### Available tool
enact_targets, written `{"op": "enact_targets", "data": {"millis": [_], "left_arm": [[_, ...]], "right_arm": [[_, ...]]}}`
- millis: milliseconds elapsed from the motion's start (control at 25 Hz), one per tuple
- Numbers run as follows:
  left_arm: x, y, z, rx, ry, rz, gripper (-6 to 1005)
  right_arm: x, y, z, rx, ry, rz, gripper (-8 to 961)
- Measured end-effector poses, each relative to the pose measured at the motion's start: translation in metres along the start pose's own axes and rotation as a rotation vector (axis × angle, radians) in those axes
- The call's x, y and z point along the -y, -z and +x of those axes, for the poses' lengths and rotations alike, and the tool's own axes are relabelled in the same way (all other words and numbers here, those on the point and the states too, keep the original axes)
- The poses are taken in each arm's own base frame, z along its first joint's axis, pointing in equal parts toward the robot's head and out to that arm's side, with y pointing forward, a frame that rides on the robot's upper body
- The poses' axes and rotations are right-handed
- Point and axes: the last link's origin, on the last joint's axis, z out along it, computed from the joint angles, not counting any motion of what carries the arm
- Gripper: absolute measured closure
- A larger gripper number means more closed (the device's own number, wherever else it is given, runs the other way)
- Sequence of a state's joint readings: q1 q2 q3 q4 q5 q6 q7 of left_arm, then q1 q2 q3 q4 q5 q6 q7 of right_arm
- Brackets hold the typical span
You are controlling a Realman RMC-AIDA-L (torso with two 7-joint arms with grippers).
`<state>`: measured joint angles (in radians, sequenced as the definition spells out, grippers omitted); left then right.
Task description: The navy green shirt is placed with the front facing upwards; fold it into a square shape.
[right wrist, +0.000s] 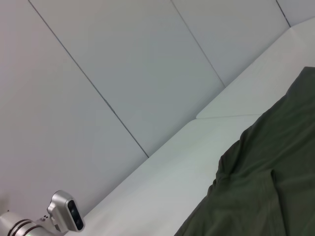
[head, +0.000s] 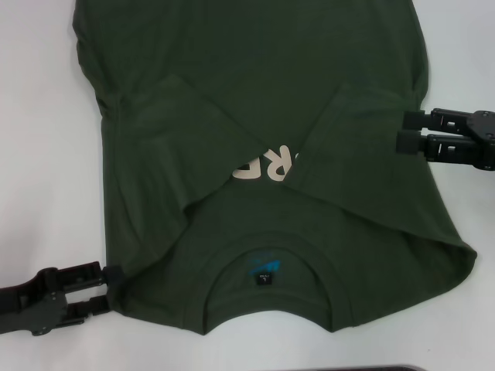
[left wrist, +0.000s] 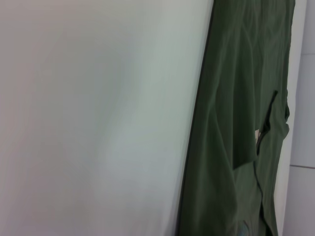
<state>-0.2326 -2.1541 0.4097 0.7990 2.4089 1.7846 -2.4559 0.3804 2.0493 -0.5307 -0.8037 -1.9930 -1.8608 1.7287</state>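
On the white table [head: 39, 154] lies the navy green shirt [head: 263, 100], both sleeves folded in — the left gripper [head: 110, 290] and right gripper [head: 402, 130], fingers apart at its edges, likely must pinch next and fold it across.

The navy green shirt [head: 263, 154] lies on the table [head: 39, 154], both sleeves folded inward over its chest.

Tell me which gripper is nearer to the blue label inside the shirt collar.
Left. The left gripper sits at the shirt's shoulder edge beside the collar; the right gripper is farther from the blue label, up the opposite side.
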Motion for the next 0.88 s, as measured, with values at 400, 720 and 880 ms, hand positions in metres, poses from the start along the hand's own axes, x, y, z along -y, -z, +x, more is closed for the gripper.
{"op": "enact_targets", "data": {"millis": [400, 720, 880], "left_arm": [[0.002, -0.005, 0.0, 0.003, 0.01, 0.007, 238], [0.0, -0.011, 0.001, 0.017, 0.007, 0.001, 239], [-0.001, -0.015, 0.004, 0.02, 0.002, 0.001, 238]], "right_arm": [[0.0, 0.0, 0.0, 0.004, -0.001, -0.002, 86], [-0.001, 0.0, 0.0, 0.01, -0.004, -0.005, 86], [-0.001, 0.0, 0.0, 0.01, -0.004, -0.006, 86]]}}
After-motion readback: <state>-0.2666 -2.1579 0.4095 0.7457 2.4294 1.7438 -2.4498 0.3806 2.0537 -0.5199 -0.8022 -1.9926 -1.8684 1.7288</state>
